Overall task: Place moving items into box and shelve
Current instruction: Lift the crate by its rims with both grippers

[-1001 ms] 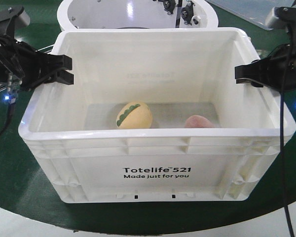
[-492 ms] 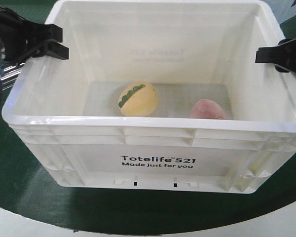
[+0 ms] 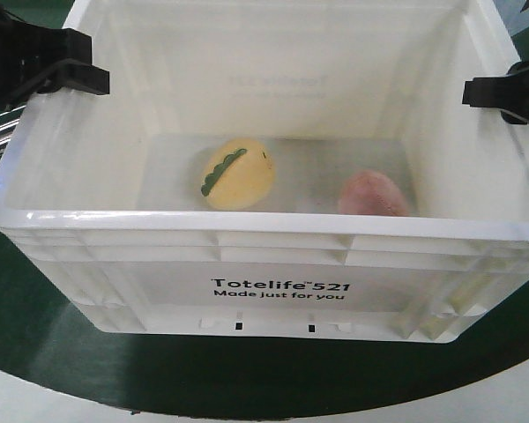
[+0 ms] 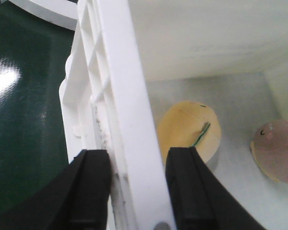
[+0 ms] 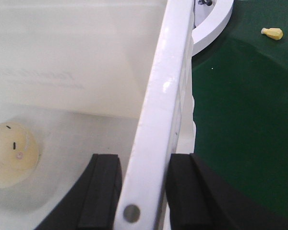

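Box (image 3: pixel 273 231) fills more of the front view than a second ago; I judge it is being lifted off the green table (image 3: pixel 18 291). On its floor the yellow egg (image 3: pixel 238 176) lies in about the same place, and the reddish egg (image 3: pixel 373 194) lies apart to its right. The left gripper (image 4: pixel 134 191) clamps the left rim and the right gripper (image 5: pixel 141 191) the right rim. Packing looks done; shelving remains.
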`<state>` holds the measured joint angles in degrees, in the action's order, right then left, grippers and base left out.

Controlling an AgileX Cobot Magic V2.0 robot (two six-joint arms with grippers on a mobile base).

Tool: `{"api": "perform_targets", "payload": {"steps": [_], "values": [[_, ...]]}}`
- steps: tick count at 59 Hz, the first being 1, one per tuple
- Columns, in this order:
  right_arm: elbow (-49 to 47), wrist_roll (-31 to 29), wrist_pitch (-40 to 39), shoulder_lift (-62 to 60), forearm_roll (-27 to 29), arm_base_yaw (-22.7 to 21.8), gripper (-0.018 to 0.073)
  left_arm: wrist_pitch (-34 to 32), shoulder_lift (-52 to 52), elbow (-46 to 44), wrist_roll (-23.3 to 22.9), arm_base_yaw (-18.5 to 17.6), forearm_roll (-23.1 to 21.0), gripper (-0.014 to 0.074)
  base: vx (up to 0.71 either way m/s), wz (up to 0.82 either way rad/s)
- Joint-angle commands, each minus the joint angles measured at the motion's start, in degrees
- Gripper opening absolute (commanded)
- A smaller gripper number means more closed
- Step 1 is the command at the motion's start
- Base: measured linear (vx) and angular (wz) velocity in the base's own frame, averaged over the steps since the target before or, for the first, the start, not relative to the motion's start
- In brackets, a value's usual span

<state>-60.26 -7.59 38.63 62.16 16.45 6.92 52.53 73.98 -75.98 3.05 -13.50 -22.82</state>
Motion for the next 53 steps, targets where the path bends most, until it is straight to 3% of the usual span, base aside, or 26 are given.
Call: {"api": "perform_targets", "payload": {"steps": [1,53], "values": [[-2.39,-0.31,-7.63,-1.46,0.84,-0.12,-0.0006,-6.25,-2.94,-3.18,-0.44,-0.44,-6.01,-0.0006,0.0,0.0],[-2.39,-0.31,-7.63,-1.46,0.84,-0.24,-0.0006,-6.25,-2.94,-3.18,-0.44,-0.44,-6.01,-0.0006,0.0,0.0]]}}
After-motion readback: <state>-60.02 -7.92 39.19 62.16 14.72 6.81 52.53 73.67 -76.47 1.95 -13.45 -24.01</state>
